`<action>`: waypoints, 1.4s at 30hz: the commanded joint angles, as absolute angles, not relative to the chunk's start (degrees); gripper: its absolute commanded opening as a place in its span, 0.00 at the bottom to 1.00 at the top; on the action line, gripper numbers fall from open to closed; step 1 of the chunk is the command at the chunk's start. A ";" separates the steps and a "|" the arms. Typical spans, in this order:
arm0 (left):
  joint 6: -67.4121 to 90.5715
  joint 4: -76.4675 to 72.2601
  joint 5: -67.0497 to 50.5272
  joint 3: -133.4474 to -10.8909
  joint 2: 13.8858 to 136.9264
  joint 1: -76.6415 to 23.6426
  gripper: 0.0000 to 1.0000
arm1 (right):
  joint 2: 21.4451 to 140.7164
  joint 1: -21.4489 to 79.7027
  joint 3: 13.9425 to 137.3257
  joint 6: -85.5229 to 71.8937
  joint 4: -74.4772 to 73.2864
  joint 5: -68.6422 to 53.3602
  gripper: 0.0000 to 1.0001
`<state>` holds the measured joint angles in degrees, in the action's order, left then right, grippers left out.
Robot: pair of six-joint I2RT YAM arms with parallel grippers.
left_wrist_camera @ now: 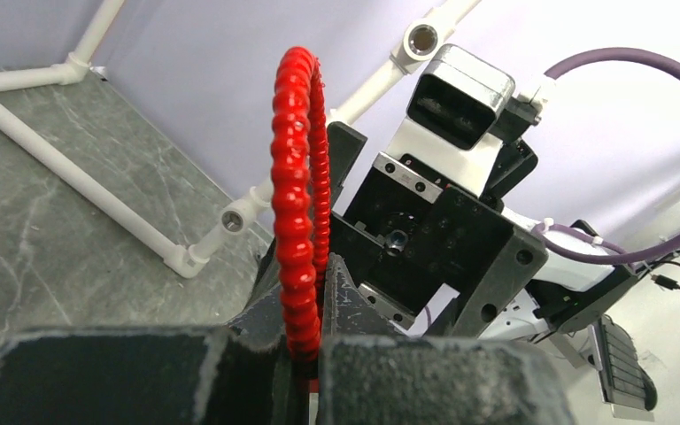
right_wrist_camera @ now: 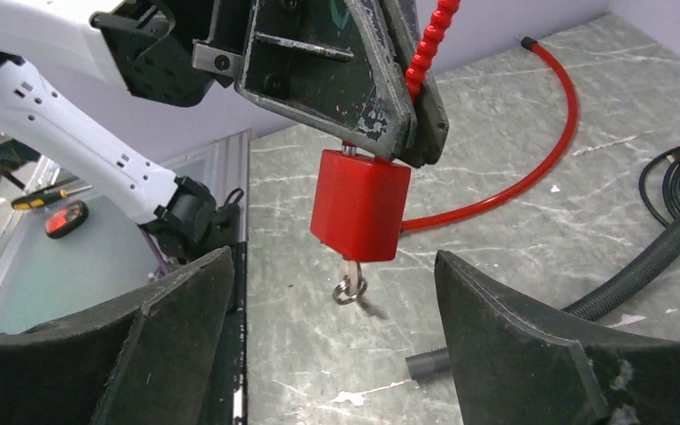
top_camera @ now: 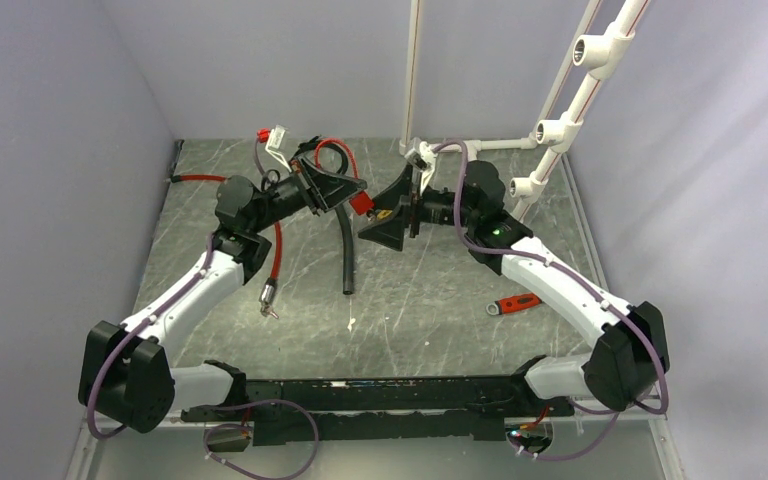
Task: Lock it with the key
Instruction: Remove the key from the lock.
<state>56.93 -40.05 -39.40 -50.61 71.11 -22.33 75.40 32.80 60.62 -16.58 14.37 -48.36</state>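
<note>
Right wrist — key (right_wrist_camera: 351, 282) in padlock (right_wrist_camera: 360, 205)

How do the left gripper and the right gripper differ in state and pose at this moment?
The left gripper is shut on the red padlock, pinching its loop; the right gripper is open and holds nothing. The left gripper hangs the padlock in the air; the right gripper faces it, fingers wide on either side of the key, touching neither. Both are black.
</note>
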 commanded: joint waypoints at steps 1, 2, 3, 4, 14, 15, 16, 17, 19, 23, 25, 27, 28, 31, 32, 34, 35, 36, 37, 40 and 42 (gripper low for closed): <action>59.21 -44.13 -40.14 -54.02 70.82 -23.00 0.00 | 76.52 33.84 62.94 -10.96 18.15 -48.47 0.81; 59.30 -44.17 -40.14 -54.17 70.84 -23.02 0.00 | 76.70 33.98 62.81 -10.15 18.11 -48.95 0.76; 59.39 -44.06 -40.03 -54.34 70.84 -23.03 0.00 | 76.73 34.09 62.60 -9.77 18.14 -49.30 0.72; 59.41 -44.01 -39.99 -54.52 70.92 -23.03 0.00 | 76.76 34.10 62.01 -9.82 18.75 -49.63 0.68; 59.99 -43.59 -39.92 -54.78 71.01 -23.03 0.00 | 75.46 34.06 57.98 -12.30 21.96 -51.17 0.36; 60.02 -43.66 -39.97 -54.76 71.04 -23.03 0.00 | 75.30 34.10 57.81 -12.35 21.83 -51.35 0.33; 59.98 -43.63 -39.90 -54.76 71.02 -23.03 0.00 | 75.12 34.10 57.57 -12.50 21.72 -51.45 0.31; 59.88 -43.61 -39.88 -54.76 71.02 -23.03 0.00 | 74.95 34.09 57.24 -12.67 21.90 -51.59 0.29; 59.77 -43.65 -40.00 -54.79 71.10 -23.03 0.00 | 74.56 34.10 56.76 -12.96 21.83 -51.85 0.24; 59.64 -43.67 -40.35 -54.46 71.10 -23.03 0.00 | 73.78 34.10 56.35 -13.16 21.28 -51.99 0.05; 59.27 -43.75 -40.68 -54.01 71.10 -23.02 0.00 | 73.42 33.98 56.65 -13.18 20.88 -51.55 0.00; 58.01 -43.41 -41.94 -53.30 70.98 -23.03 0.00 | 73.18 33.60 57.60 -13.92 19.84 -51.76 0.00; 56.73 -43.26 -43.09 -52.90 70.93 -23.03 0.00 | 73.14 33.13 58.22 -14.73 19.56 -52.22 0.00; 53.85 -44.01 -49.05 -51.95 70.87 -23.26 0.00 | 73.84 31.78 61.33 -17.84 18.19 -54.15 0.00; 52.52 -42.87 -50.24 -51.79 70.66 -23.67 0.00 | 74.26 31.54 62.28 -18.67 18.03 -55.13 0.00; 50.05 -40.39 -51.44 -51.50 70.21 -24.59 0.00 | 75.06 31.53 63.87 -19.33 17.01 -56.42 0.00; 49.91 -40.30 -51.50 -51.20 70.15 -25.01 0.00 | 75.47 31.62 63.86 -20.09 17.96 -56.83 0.00; 50.23 -40.84 -51.47 -51.15 70.39 -25.36 0.00 | 75.72 31.77 63.52 -20.98 18.67 -56.95 0.00; 51.06 -41.55 -51.39 -51.35 70.89 -25.66 0.00 | 75.94 31.85 63.05 -21.34 18.90 -56.79 0.00; 56.20 -46.00 -48.01 -52.30 72.46 -25.27 0.00 | 75.84 32.56 60.33 -19.48 16.76 -56.61 0.00; 59.04 -46.87 -44.68 -54.41 73.09 -22.66 0.00 | 74.90 33.17 57.62 -16.88 12.98 -57.38 0.00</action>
<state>54.00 -42.19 -46.63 -51.88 71.68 -23.99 76.12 31.86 59.64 -19.53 13.65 -56.47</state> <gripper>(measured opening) 0.056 0.018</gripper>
